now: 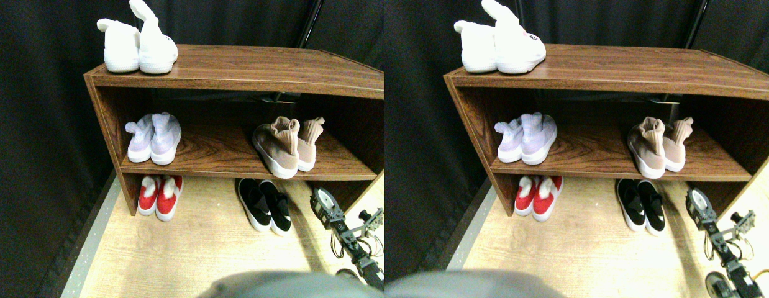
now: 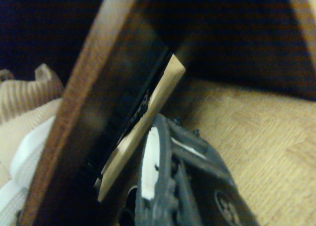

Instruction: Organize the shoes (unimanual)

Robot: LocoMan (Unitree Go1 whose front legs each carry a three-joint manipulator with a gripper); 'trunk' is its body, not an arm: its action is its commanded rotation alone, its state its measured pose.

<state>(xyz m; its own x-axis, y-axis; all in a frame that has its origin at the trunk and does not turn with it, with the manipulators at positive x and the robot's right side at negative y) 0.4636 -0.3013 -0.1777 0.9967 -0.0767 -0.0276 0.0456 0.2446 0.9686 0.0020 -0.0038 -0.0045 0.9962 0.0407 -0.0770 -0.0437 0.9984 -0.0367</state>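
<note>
Five pairs of shoes fill the wooden rack (image 1: 235, 68). The tan sneakers (image 1: 285, 146) sit on its middle shelf, right side, black slip-ons (image 1: 264, 205) below on the floor. The right gripper (image 1: 325, 205) hovers beside them, low; its jaw gap isn't visible, so I cannot tell.

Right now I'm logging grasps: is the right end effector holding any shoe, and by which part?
Nothing is held. The right end effector hangs low by the rack's right side, apart from the black slip-ons.
</note>
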